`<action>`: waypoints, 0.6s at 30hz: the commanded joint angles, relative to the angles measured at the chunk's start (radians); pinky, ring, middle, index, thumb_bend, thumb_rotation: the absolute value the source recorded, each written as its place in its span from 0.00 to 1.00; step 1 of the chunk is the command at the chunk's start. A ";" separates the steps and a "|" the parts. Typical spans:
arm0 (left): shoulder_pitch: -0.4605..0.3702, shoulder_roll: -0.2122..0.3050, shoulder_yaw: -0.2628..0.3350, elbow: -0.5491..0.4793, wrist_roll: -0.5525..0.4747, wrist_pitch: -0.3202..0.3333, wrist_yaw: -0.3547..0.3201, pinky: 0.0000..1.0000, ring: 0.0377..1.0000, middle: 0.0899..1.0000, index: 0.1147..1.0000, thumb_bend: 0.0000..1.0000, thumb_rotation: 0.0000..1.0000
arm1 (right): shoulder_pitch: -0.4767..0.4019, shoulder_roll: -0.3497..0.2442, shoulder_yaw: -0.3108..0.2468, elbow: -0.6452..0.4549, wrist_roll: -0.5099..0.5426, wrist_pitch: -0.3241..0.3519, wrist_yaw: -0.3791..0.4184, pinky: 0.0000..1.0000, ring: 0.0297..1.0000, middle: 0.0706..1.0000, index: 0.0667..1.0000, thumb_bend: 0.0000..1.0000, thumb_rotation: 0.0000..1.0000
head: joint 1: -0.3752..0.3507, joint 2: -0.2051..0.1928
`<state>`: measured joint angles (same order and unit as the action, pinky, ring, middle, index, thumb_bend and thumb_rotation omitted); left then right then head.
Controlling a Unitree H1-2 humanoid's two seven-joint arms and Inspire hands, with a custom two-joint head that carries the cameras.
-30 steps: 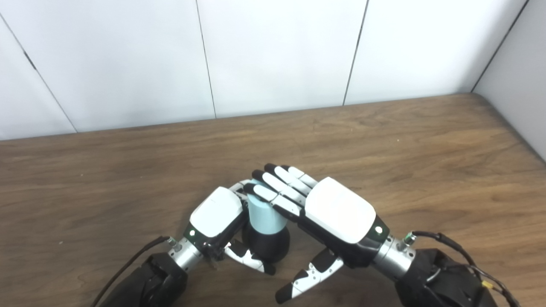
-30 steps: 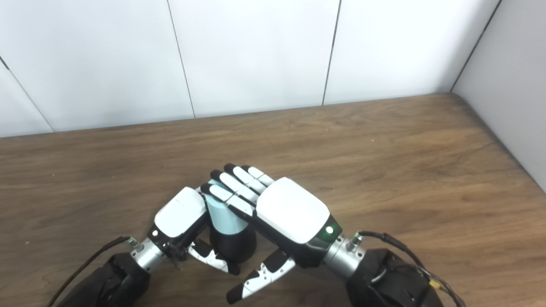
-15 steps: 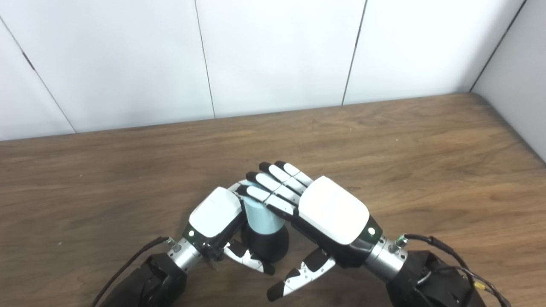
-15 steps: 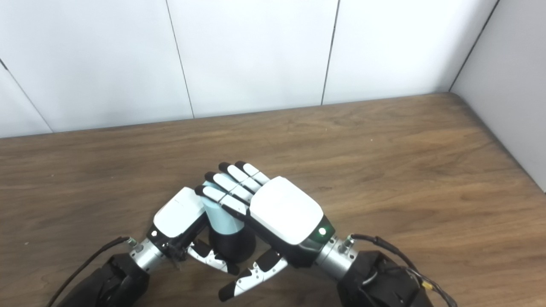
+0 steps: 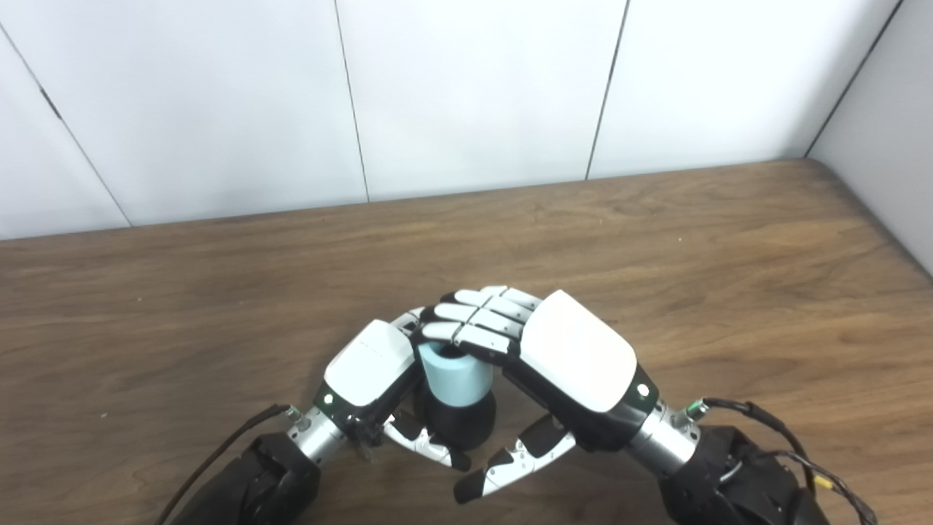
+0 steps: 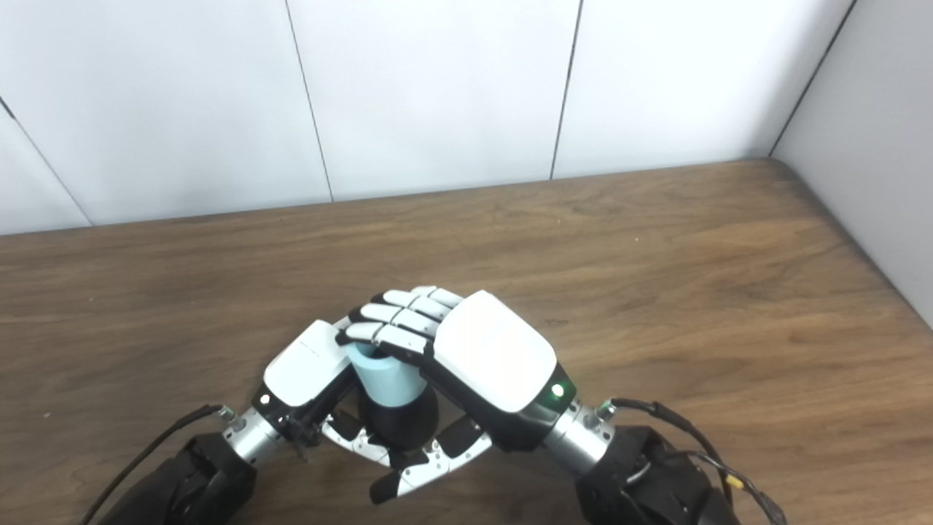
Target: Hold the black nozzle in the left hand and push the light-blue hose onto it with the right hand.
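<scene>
- left hand [image 5: 368, 372] is wrapped round the rounded black nozzle [image 5: 459, 423], low over the brown wooden table [image 5: 729, 255]
- right hand [image 5: 554, 350] curls its fingers [image 5: 474, 324] over the short light-blue hose [image 5: 455, 375], which sits upright on the nozzle

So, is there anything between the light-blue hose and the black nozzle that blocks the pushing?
Nothing visible does. The light-blue hose already sits directly on the black nozzle, which the left hand grips. The right hand curls its fingers over the hose top, with nothing between.
</scene>
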<state>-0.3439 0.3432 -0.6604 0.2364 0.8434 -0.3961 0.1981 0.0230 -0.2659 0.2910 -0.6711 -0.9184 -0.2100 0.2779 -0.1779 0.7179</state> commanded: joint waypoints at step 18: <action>0.114 0.017 -0.062 0.083 0.038 0.008 -0.111 0.86 0.44 0.40 0.46 0.50 0.00 | 0.051 -0.095 0.080 0.037 -0.202 0.001 0.218 0.91 0.97 0.97 0.93 0.87 0.87 | 0.002 0.001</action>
<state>-0.3439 0.3431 -0.6559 0.2339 0.8425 -0.3958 0.1967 0.0201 -0.3262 0.3332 -0.6766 -1.0516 -0.2077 0.3219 -0.1764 0.7179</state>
